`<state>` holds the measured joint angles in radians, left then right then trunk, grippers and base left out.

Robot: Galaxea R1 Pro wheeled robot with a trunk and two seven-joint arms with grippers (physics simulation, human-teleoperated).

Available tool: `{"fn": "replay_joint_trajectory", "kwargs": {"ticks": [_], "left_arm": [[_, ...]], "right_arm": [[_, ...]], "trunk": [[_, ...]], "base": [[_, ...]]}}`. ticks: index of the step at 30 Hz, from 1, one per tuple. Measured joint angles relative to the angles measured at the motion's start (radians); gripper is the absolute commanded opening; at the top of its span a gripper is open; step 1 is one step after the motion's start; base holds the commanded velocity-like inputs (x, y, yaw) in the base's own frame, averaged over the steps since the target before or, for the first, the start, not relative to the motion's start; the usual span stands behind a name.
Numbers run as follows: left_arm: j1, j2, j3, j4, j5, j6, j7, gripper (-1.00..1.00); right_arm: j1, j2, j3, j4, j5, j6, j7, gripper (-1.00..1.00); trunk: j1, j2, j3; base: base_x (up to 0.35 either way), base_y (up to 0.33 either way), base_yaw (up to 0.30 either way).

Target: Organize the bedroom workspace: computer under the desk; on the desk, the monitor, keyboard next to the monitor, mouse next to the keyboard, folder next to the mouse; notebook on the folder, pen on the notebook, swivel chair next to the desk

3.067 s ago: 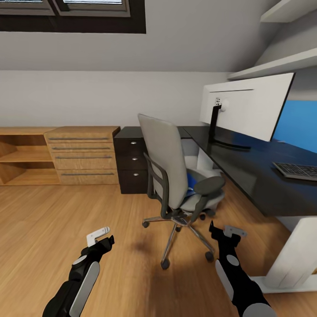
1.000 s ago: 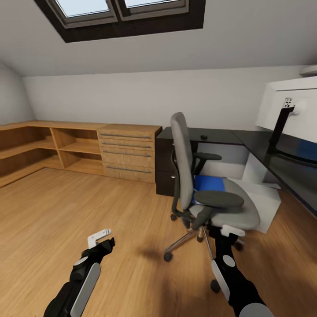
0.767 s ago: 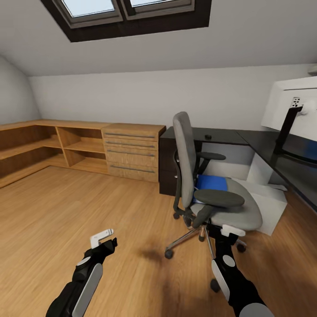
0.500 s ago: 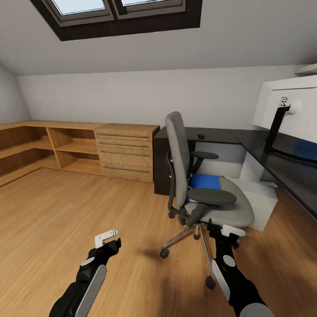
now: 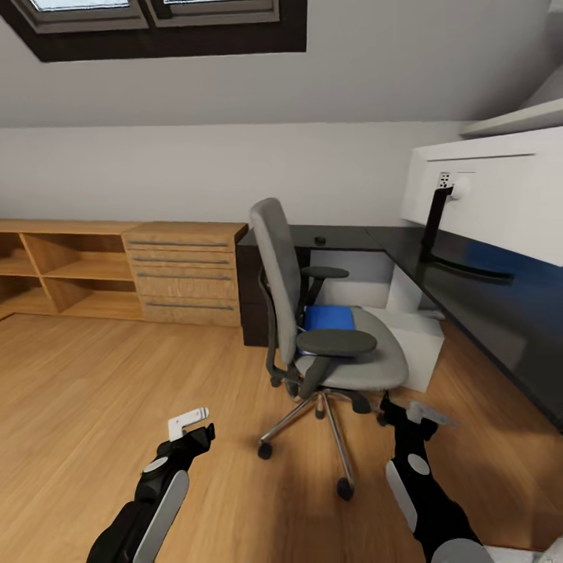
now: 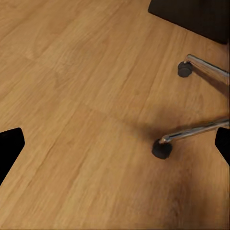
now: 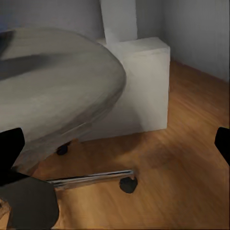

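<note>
Head view: folder (image 5: 328,317) on swivel chair (image 5: 313,313) seat at your 12 o'clock; your left gripper (image 5: 190,428) and right gripper (image 5: 407,414) hang wide, empty, presumably for approach.

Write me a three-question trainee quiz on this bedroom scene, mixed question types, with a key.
1. True or false: the folder lies on the swivel chair seat.
2. Multiple choice: the monitor stands on A) the floor, B) the desk, C) the wooden dresser.
3. Fill in: both the left gripper and the right gripper hold ____.

Key: 1 true; 2 B; 3 nothing.
</note>
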<state>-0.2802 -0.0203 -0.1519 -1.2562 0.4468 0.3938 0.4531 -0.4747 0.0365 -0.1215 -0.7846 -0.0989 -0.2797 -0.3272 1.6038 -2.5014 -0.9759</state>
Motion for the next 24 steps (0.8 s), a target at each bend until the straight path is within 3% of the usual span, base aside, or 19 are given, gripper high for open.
{"fn": "replay_joint_trajectory", "kwargs": {"ticks": [3, 9, 14, 24], "left_arm": [[0.0, 0.001, 0.001, 0.0, 0.0, 0.0, 0.0, 1.0], [0.0, 0.005, 0.003, 0.0, 0.001, 0.0, -0.001, 1.0], [0.0, 0.024, 0.003, 0.0, 0.002, -0.002, -0.001, 1.0], [0.0, 0.027, 0.005, -0.001, 0.002, 0.0, -0.002, 1.0]], "right_arm": [[0.0, 0.0, -0.048, 0.0, -0.002, 0.002, 0.002, 1.0], [0.0, 0.0, -0.096, 0.001, -0.031, 0.004, 0.007, 1.0], [0.0, 0.007, -0.095, -0.005, -0.065, 0.0, 0.01, 1.0], [0.0, 0.01, -0.09, -0.003, -0.069, -0.001, 0.012, 1.0]], "trunk": [[0.0, 0.0, 0.0], [0.0, 0.0, 0.0], [0.0, 0.0, 0.0], [0.0, 0.0, 0.0]], "base": [[0.0, 0.0, -0.297], [0.0, 0.0, -0.269], [0.0, 0.0, -0.041], [0.0, 0.0, -0.002]]}}
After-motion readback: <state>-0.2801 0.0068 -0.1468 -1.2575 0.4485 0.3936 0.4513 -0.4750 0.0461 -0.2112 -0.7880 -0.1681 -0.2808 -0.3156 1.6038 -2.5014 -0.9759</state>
